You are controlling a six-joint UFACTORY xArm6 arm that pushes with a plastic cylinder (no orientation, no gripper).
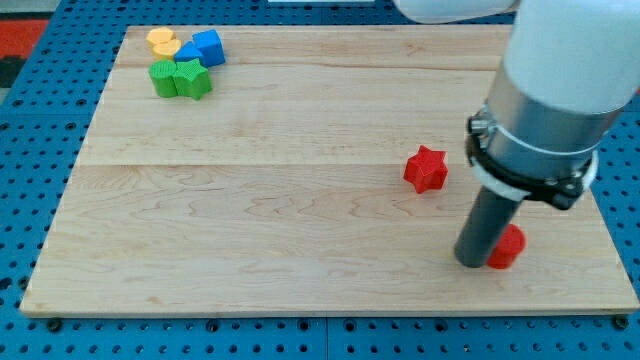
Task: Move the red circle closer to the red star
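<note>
My tip (473,262) sits on the pale wooden desk (280,210), touching the left side of the red circle block (508,247), with the red star block (426,168) near, up-left; no claw shows.

The red circle (509,246) lies below-right of the red star (426,169) (apart), touching my tip (473,262).

My tip (472,262) low at the view's right, rod seemingly upright.
</note>
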